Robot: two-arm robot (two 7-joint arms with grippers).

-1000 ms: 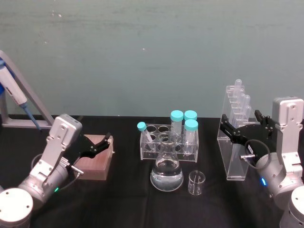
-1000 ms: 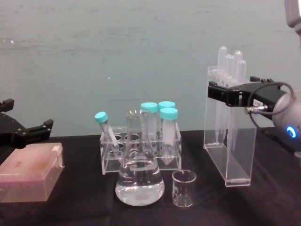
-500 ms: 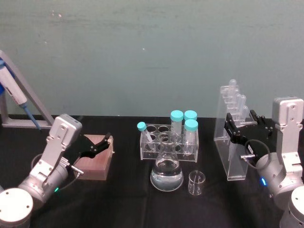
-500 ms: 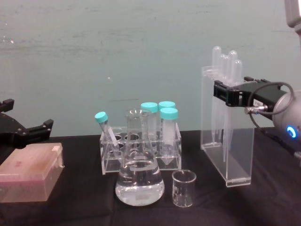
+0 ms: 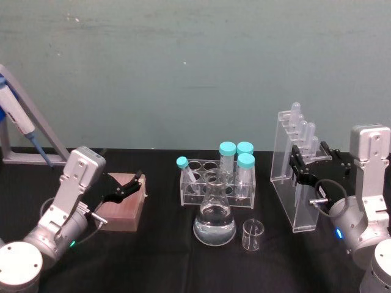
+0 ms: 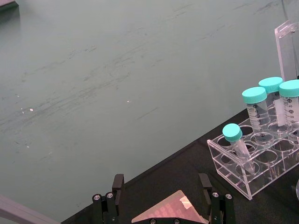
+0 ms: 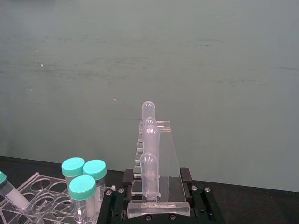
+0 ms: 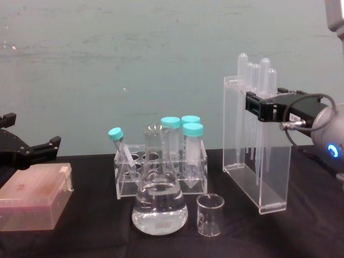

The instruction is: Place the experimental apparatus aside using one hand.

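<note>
The tall acrylic stand (image 5: 292, 183) of plastic pipettes stands at the right of the black table, upright. My right gripper (image 5: 298, 171) is shut on its upper part, with a finger on each side of the stand (image 7: 156, 191). From the chest the right gripper (image 8: 257, 107) comes in from the right onto the stand (image 8: 250, 156). The conical flask (image 5: 214, 221) with clear liquid and the small glass beaker (image 5: 253, 235) sit at the centre front. My left gripper (image 5: 128, 185) hangs open at the left.
A clear rack (image 5: 217, 180) of teal-capped tubes stands behind the flask. A pinkish-brown box (image 5: 122, 204) lies under my left gripper (image 6: 161, 186). A blue pipette on a grey sloped holder (image 5: 18, 128) is at the far left. Bare black cloth lies in front.
The stand's far end has swung leftward, while its near end stays near the same spot. My right gripper has closed on it. The left arm has not moved.
</note>
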